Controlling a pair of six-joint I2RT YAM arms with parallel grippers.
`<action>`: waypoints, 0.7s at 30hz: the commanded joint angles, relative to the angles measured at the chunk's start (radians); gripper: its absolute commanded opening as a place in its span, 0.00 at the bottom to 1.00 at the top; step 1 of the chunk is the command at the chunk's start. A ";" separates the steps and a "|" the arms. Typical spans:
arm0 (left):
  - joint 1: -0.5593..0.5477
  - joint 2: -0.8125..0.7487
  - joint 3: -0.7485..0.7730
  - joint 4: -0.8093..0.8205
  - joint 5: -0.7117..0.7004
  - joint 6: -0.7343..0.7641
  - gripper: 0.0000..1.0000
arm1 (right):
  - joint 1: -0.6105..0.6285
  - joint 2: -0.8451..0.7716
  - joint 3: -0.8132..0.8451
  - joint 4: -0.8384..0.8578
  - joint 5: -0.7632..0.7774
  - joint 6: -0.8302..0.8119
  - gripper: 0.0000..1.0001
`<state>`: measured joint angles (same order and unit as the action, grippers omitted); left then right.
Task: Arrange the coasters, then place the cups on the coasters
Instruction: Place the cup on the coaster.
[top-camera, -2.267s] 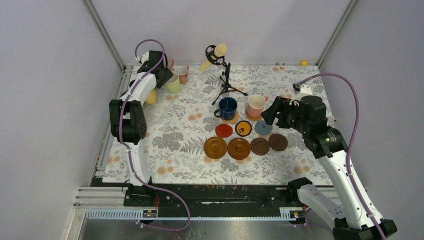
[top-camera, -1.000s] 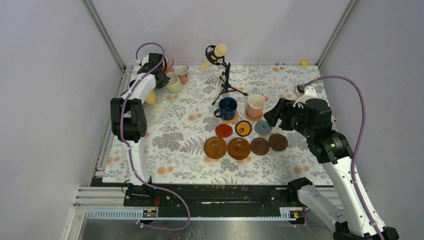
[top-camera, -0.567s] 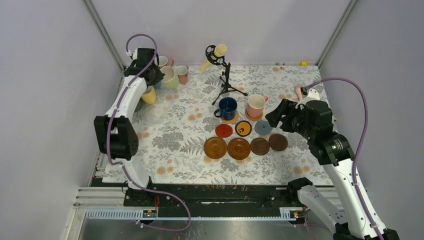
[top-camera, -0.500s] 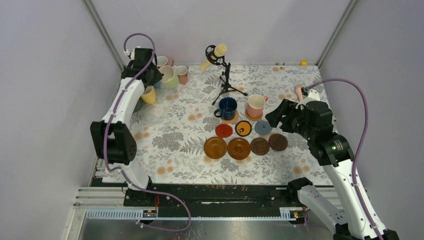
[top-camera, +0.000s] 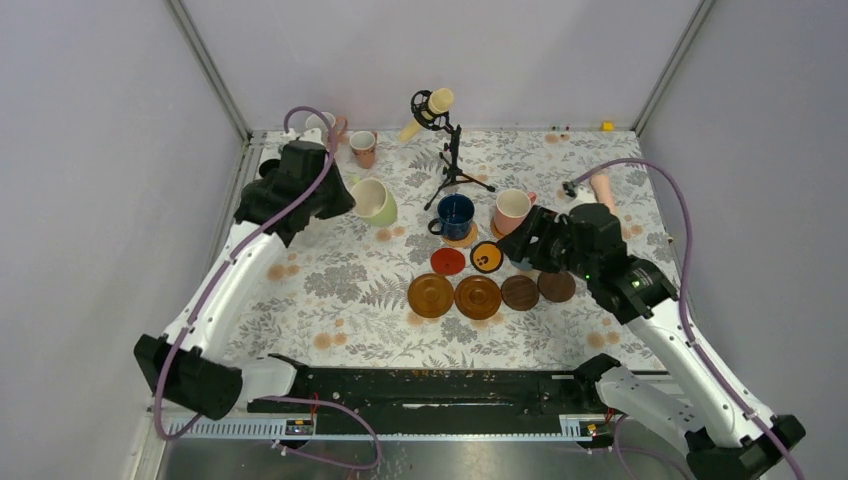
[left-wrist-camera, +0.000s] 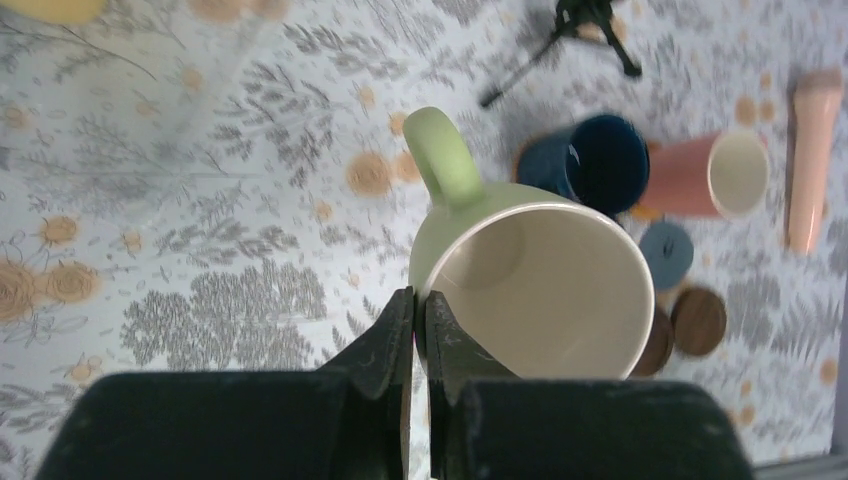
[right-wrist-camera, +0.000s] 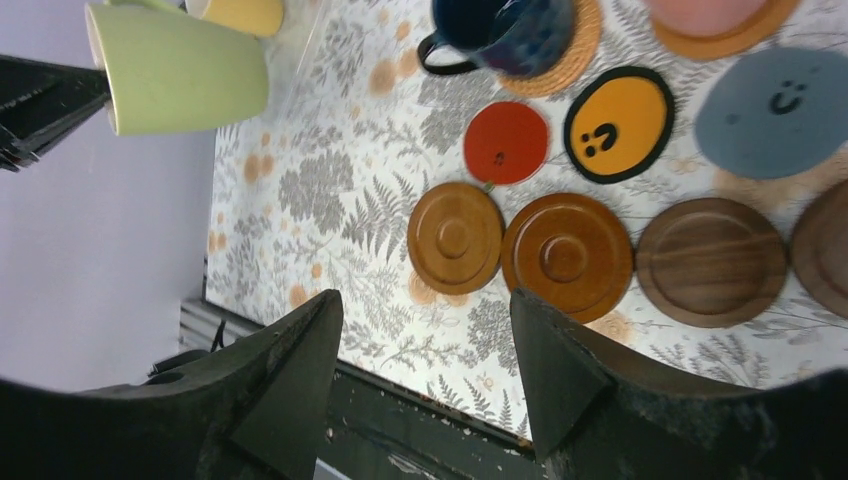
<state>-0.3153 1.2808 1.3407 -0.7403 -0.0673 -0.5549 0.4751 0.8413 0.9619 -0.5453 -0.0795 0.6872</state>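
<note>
Mug first: we see the pale green mug (top-camera: 378, 203) held up off the floral cloth (top-camera: 340, 300) and tilted. Its long axis runs at a slant. The cream mouth faces mostly up and the base points mostly down, toward the table. It hangs over the left-far part of the table, between the mugs left in the far-left corner and the coaster rows. From the left wrist we look straight into its mouth, with the handle jutting out close to the pinch.

The left gripper (left-wrist-camera: 420, 300) is clamped tight on the mug's rim. That arm stretches long from the near-left corner along the left edge, its wrist turned in toward the middle.

The right arm leans in from the near right. Its right gripper (right-wrist-camera: 425, 300) hangs over the coasters with jaws spread wide and nothing between them. Below it lie the red coaster (right-wrist-camera: 506, 142), the black-rimmed orange coaster (right-wrist-camera: 619, 123), the grey-blue coaster (right-wrist-camera: 778, 112) and a row of brown wooden coasters (right-wrist-camera: 565, 258). All of these are bare.
</note>
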 joint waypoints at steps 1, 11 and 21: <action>-0.108 -0.128 -0.011 0.008 -0.033 0.058 0.00 | 0.140 0.056 0.053 0.051 0.108 0.031 0.69; -0.361 -0.194 -0.115 -0.061 -0.095 0.039 0.00 | 0.353 0.228 0.144 0.077 0.224 0.063 0.69; -0.477 -0.149 -0.101 -0.071 -0.150 0.019 0.00 | 0.448 0.450 0.297 0.073 0.207 0.068 0.69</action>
<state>-0.7700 1.1385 1.1999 -0.8886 -0.1726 -0.5076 0.8917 1.2278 1.1767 -0.4950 0.1085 0.7422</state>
